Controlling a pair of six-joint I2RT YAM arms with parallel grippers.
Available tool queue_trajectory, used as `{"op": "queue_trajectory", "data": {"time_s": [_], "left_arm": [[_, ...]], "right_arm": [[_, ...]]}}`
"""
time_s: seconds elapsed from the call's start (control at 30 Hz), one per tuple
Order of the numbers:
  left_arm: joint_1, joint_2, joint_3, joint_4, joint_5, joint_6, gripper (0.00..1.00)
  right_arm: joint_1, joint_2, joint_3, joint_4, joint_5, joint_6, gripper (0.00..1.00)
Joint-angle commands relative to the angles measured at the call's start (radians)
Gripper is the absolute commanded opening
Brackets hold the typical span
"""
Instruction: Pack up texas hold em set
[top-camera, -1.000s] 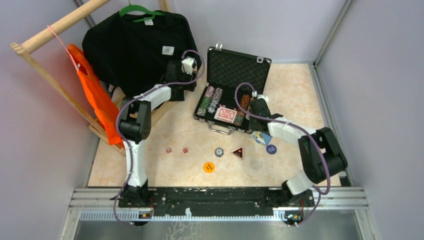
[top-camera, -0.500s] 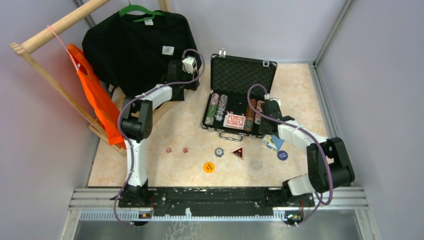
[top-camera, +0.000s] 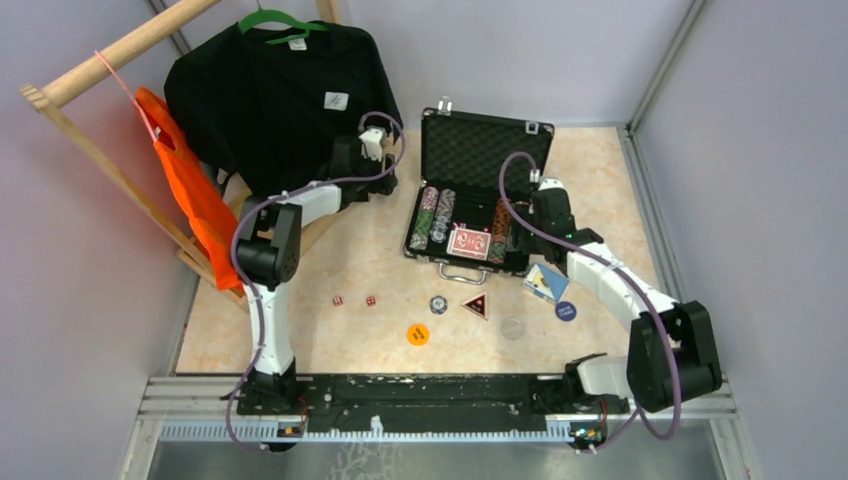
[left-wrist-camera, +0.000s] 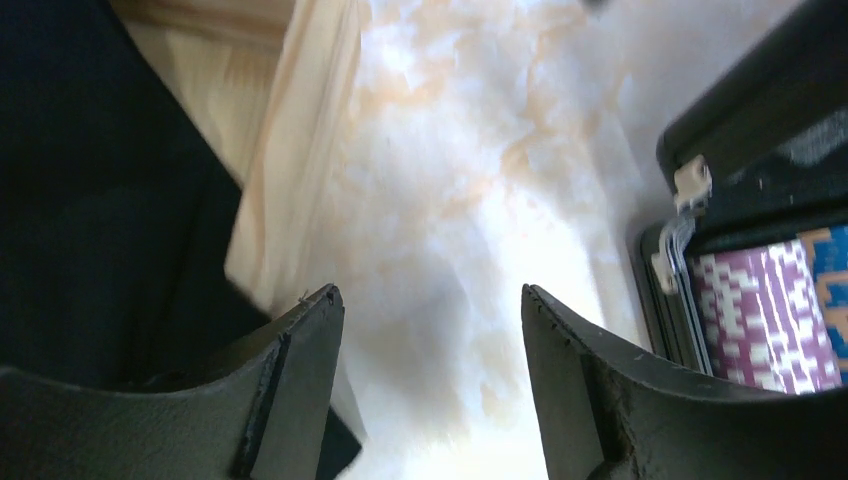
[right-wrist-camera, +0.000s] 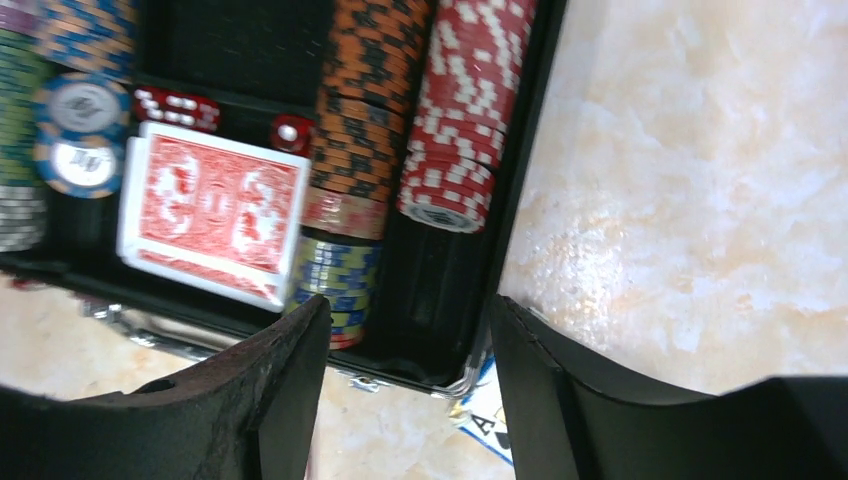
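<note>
Our left gripper (left-wrist-camera: 430, 298) and right gripper (right-wrist-camera: 408, 306) are spread, holding nothing. We should lift the right one straight up so the case (right-wrist-camera: 512, 230) does not slide.

Overhead, above-behind bases (top-camera: 430, 395), facing down, far. Left wrist near: case (left-wrist-camera: 770, 120) right of fingers (left-wrist-camera: 300, 390). Right wrist near: case (right-wrist-camera: 440, 300) beyond fingers (right-wrist-camera: 270, 400). Case (top-camera: 480, 150) shared by all.

Robot lab cell: plain grey walls (top-camera: 760, 150), aluminium base rail (top-camera: 440, 400).

My right gripper (right-wrist-camera: 408, 305) has spread its jaws and released the case (top-camera: 485, 150), which I slid rightward across the surface.
</note>
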Motion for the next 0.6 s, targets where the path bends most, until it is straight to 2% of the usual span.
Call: {"op": "queue_trajectory", "data": {"time_s": [0.0, 0.07, 0.13, 0.3, 0.43, 0.57], "left_arm": [[0.006, -0.133, -0.155, 0.120, -0.002, -0.062, 0.71], [0.006, -0.186, -0.236, 0.161, -0.008, -0.079, 0.71], [0.007, -0.241, -0.322, 0.208, -0.015, -0.103, 0.71], [0.004, -0.378, -0.497, 0.266, -0.098, -0.117, 0.71], [0.005, -0.452, -0.630, 0.278, -0.187, -0.156, 0.71], [0.003, -0.501, -0.754, 0.343, -0.178, -0.216, 0.71]], "right_arm": [[-0.001, -0.064, 0.074, 0.030, -0.095, -0.031, 0.59], [0.019, -0.047, 0.108, 0.037, -0.122, -0.036, 0.54], [0.064, -0.003, 0.162, 0.037, -0.122, -0.044, 0.44], [0.179, 0.191, 0.311, 0.062, -0.131, -0.058, 0.02], [0.207, 0.330, 0.403, 0.090, -0.168, -0.056, 0.00], [0.246, 0.448, 0.471, 0.089, -0.171, -0.063, 0.00]]}}
